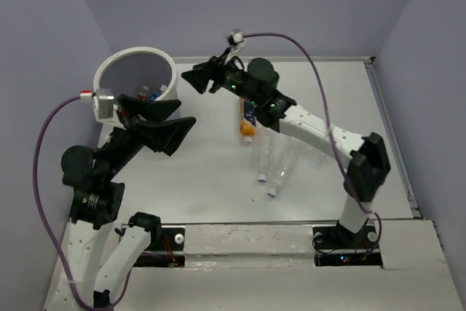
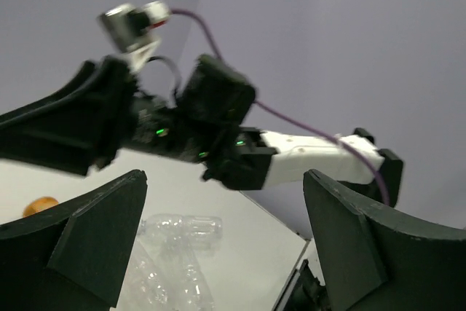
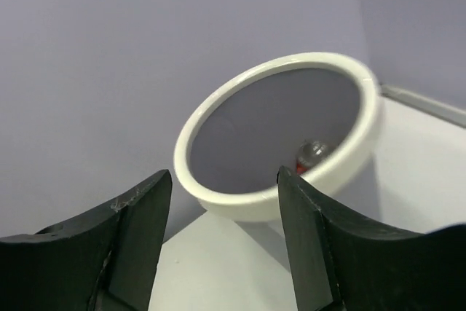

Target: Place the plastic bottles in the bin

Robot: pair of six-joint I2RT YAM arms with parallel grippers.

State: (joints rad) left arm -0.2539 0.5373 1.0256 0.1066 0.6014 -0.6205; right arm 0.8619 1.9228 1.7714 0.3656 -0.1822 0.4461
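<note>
The bin (image 1: 169,63) stands at the far left, its white rim (image 3: 277,202) tilted towards the right wrist view. Inside it lies a clear bottle with a red cap (image 3: 313,154), also seen from above (image 1: 145,92). My right gripper (image 1: 200,69) hovers just right of the bin, open and empty (image 3: 222,231). An orange-yellow bottle with a blue label (image 1: 247,118) lies partly under the right arm. Three clear crinkled bottles (image 1: 266,154) (image 1: 285,169) lie mid-table. My left gripper (image 1: 183,113) is open and empty near the bin's front, looking at the clear bottles (image 2: 178,227).
The right arm (image 2: 218,136) stretches across the left wrist view, above the bottles. A raised table edge (image 1: 393,143) runs along the right side. Purple cables (image 1: 40,172) loop off both wrists.
</note>
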